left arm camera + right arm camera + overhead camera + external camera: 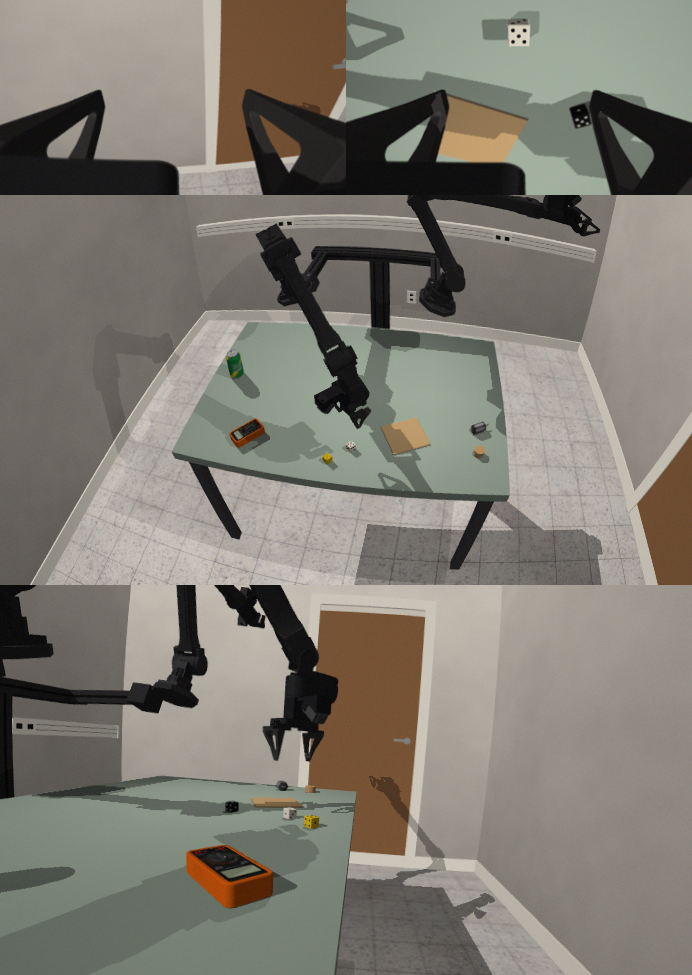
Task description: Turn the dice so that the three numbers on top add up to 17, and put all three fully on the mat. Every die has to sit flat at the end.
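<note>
Dice are lying off the square tan mat (406, 436) (276, 802) (476, 137): the white cube die with black pips (351, 445) (289, 813) (519, 36) and yellow cube die with dark pips (327, 458) (311, 821) beside it, the black cube die with white pips (231, 806) (581, 116) also near it. Above the green surface (280, 360) (125, 835) (615, 57), the right tool (359, 418) (292, 760) (519, 98) is hovering wide and unladen; the left tool (595, 231) (173, 97) is standing wide, well away from the mat. Descending off-centre could be risking a finger striking the black die; uneven pinching or releasing could be leaving it tilted or overhanging the mat.
</note>
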You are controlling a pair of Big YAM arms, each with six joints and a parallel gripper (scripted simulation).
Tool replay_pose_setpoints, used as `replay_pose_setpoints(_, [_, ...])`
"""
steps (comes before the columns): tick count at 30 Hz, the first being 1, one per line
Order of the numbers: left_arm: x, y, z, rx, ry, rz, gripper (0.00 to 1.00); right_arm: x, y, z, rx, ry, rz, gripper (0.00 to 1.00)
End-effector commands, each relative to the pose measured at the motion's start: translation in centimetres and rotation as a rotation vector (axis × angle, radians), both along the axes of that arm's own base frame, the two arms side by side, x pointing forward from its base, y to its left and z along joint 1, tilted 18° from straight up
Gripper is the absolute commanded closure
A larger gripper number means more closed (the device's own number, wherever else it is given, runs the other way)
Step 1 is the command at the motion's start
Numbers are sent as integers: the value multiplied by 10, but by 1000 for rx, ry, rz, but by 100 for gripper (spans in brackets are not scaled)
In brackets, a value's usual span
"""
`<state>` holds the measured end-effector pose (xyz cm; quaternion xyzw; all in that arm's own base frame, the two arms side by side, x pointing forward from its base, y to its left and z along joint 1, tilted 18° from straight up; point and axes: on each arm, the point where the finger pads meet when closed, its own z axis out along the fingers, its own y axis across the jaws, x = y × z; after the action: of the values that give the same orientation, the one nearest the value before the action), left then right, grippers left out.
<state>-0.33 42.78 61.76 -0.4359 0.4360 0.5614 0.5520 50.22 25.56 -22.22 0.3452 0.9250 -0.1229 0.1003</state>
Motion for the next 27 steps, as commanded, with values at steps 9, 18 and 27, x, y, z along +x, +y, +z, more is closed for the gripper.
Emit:
replay_pose_setpoints(9, [-4, -16, 21, 59, -7, 8, 0, 25, -15, -56, 14, -26, 0, 0])
replay_pose_setpoints(18, [-4, -16, 21, 59, -7, 8, 0, 35, 4, -30, 37, -62, 20, 61])
replay_pose_setpoints(27, [-4, -16, 21, 59, -7, 8, 0, 8, -12, -61, 1, -1, 20, 61])
